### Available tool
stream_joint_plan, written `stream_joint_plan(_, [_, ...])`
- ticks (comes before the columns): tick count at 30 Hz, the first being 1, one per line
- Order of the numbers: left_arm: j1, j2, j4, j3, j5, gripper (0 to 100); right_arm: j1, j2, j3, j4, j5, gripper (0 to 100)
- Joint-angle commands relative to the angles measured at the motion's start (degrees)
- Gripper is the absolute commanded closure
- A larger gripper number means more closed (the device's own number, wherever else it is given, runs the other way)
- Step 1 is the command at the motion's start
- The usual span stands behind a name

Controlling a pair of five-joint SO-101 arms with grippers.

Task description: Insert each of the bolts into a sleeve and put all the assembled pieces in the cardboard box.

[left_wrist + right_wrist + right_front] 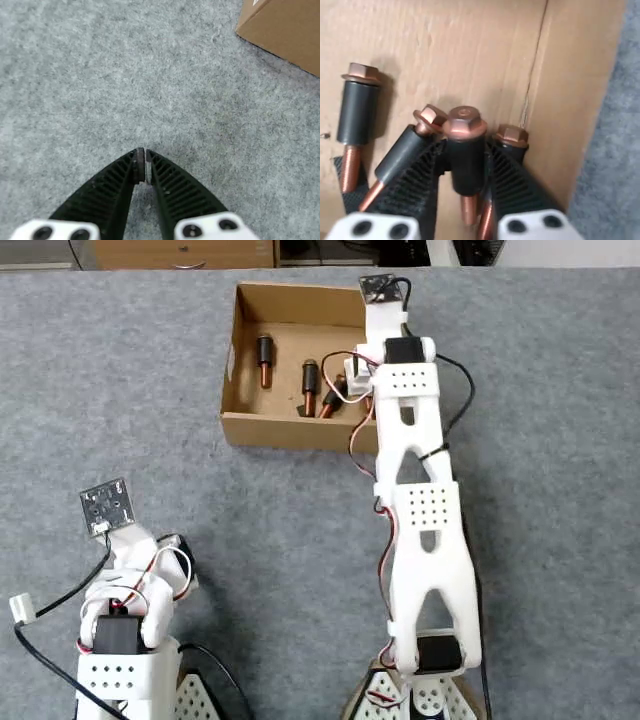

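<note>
Right wrist view looks straight down into the cardboard box point(570, 75). The right gripper point(465, 149) is opening to let go of its piece point(466, 170), a copper bolt in a black sleeve, still between the two black fingers with its hex head pointing away from the wrist. Four other assembled pieces lie on the box floor. The tilted piece point(402, 155) is just beside the outside of one finger. The corner piece point(512, 137) sits behind the other finger, near the box wall. The far piece point(357, 112) lies apart, beyond the tilted one. From the high view, the right arm point(415, 470) reaches over the grey mat point(150, 390) into the box. The left gripper point(144, 164) is closed on nothing, tips together above the mat, with a box corner well ahead of it.
</note>
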Motion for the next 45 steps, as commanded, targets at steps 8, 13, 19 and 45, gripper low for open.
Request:
stream_joint_plan(8, [0.79,-1.63,0.18,0.62,-0.26,98,0.75,-2.07,-12.35,10.99,0.44,74.4])
stream_joint_plan(13, [0.79,-1.63,0.18,0.62,-0.44,98,0.57,-11.47,-12.26,19.08,0.26,74.4])
stream_joint_plan(19, [0.79,-1.63,0.18,0.62,-0.53,98,1.8,-29.76,-11.56,19.08,0.53,74.5])
stream_joint_plan(45, [1.14,-1.54,0.26,0.62,-0.62,98,1.8,-138.33,107.38,5.89,0.26,74.5])
